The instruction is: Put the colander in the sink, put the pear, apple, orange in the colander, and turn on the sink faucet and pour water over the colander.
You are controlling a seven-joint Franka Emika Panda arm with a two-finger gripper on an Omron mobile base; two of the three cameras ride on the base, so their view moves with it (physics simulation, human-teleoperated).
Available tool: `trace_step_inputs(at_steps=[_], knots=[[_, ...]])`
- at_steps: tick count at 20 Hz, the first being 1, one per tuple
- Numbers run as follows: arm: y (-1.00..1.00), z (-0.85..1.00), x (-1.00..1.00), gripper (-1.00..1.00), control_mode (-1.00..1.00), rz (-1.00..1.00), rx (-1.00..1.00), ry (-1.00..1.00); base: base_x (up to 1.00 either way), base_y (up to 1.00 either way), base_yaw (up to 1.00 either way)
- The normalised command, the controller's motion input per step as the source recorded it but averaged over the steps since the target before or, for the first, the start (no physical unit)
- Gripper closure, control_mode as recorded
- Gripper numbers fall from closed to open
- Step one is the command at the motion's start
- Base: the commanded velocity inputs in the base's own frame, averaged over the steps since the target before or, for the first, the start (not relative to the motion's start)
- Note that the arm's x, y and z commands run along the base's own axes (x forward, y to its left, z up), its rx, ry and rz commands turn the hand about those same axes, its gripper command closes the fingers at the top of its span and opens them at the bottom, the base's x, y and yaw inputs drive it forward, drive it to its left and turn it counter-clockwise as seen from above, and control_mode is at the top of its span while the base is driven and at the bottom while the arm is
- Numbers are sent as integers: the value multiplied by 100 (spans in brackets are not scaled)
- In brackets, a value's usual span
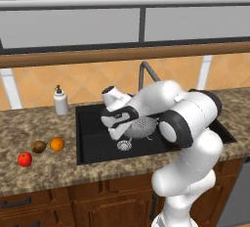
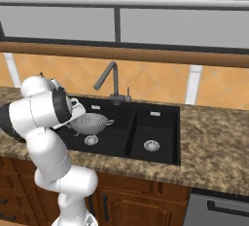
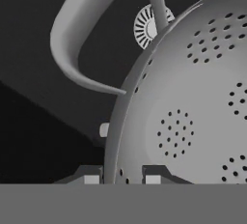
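The silvery perforated colander [image 1: 142,124] [image 2: 92,122] sits tilted low in the large basin of the black sink [image 1: 93,140] [image 2: 156,121], just above the round drain [image 1: 124,145]. My gripper [image 1: 125,124] [image 3: 123,177] is shut on the colander's [image 3: 193,112] rim, one fingertip on each side, beside its loop handle [image 3: 72,49]. I cannot tell whether the colander touches the basin floor. On the counter to the left lie the orange [image 1: 57,144], the brownish pear [image 1: 38,147] and the red apple [image 1: 25,159]. The dark sink faucet [image 1: 144,72] [image 2: 110,76] stands behind the basin.
A white soap dispenser [image 1: 60,101] stands at the sink's back left corner. The smaller basin with its own drain [image 2: 151,145] lies to the right. My own arm [image 1: 185,118] hangs over the right part of the sink. The granite counter [image 2: 214,142] runs on to the right.
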Motion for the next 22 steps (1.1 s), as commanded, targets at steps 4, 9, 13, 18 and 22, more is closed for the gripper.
trace_step_inputs(at_steps=[4,9,13,18,22], knots=[[-8,-44,27,100,-100,-15,0,0,0,0,0],[-12,-21,5,100,-100,-10,0,0,0,0,0],[-22,-26,4,100,-100,-8,-1,0,0,0,0],[-25,-30,5,100,-100,-6,0,-1,0,0,0],[-11,-30,9,100,-100,-3,0,-4,0,0,0]])
